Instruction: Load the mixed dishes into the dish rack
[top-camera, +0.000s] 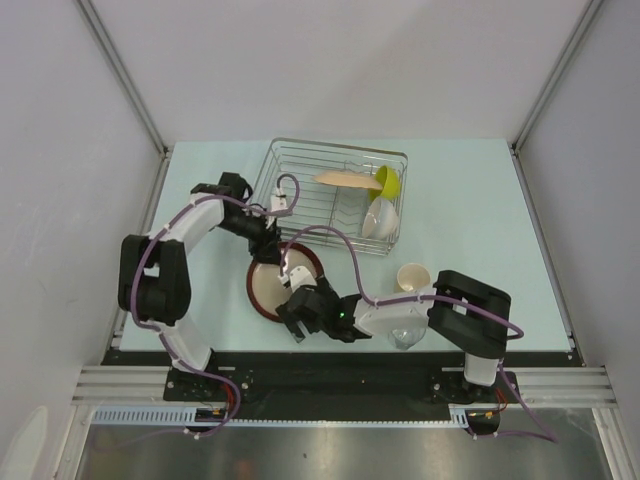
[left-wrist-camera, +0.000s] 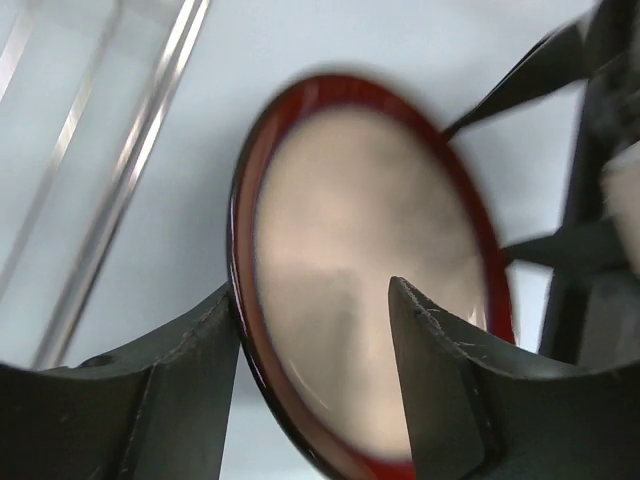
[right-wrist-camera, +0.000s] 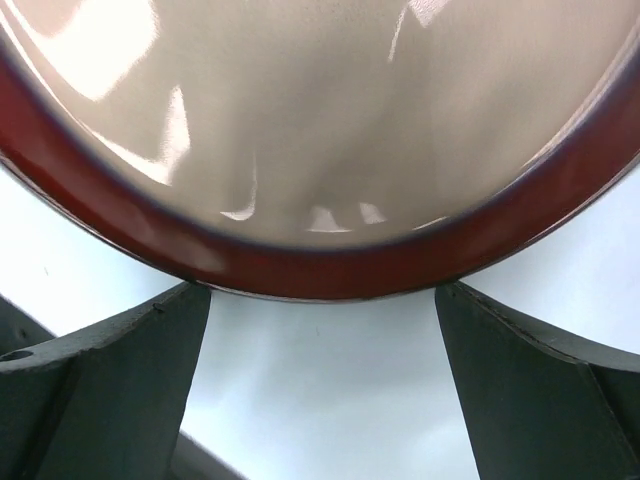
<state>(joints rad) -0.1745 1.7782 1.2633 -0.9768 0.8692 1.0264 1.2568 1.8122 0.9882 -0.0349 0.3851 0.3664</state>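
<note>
My left claw (left-wrist-camera: 310, 290) straddles, unclosed, the far rim of the dark-red-rimmed tan round plate (top-camera: 264, 290), placed to pinch it. My right claw (right-wrist-camera: 320, 290) gapes wide at the near edge, probably to brace it.

The dark-red-rimmed tan plate (right-wrist-camera: 300, 130) is seen as glossy ceramic, with bright reflections. The dish rack (top-camera: 330, 145) is made of shiny metal wire. The surface (top-camera: 480, 220) is found smooth and matt.
</note>
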